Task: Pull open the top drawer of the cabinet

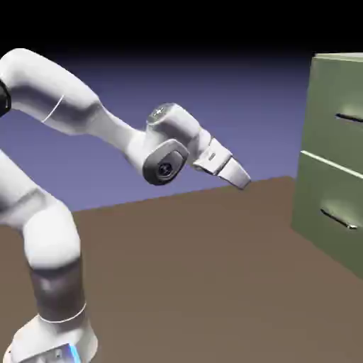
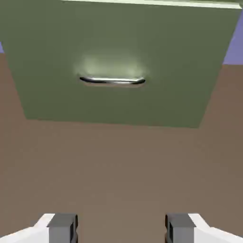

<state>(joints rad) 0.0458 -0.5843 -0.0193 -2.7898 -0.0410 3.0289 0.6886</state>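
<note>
The olive-green cabinet (image 1: pixel 322 191) stands at the right edge of the exterior view. Its top drawer (image 1: pixel 327 92) is flush with the front, its silver handle (image 1: pixel 349 118) partly cut off by the frame edge. My gripper (image 1: pixel 242 178) hangs in the air well left of the cabinet, tilted down toward it and touching nothing. In the hand view the gripper (image 2: pixel 121 230) is open, with bare table between the grey fingertips (image 2: pixel 62 227). Ahead lies a drawer front (image 2: pixel 156 61) with a silver bar handle (image 2: pixel 112 80); it meets the table, so it is the lower one.
The lower drawer front (image 1: pixel 319 213) carries its own handle (image 1: pixel 337 219). Brown table (image 1: pixel 198 283) stretches between my arm's base and the cabinet. A pale seam (image 2: pixel 156 3) marks the upper edge of the drawer front in the hand view.
</note>
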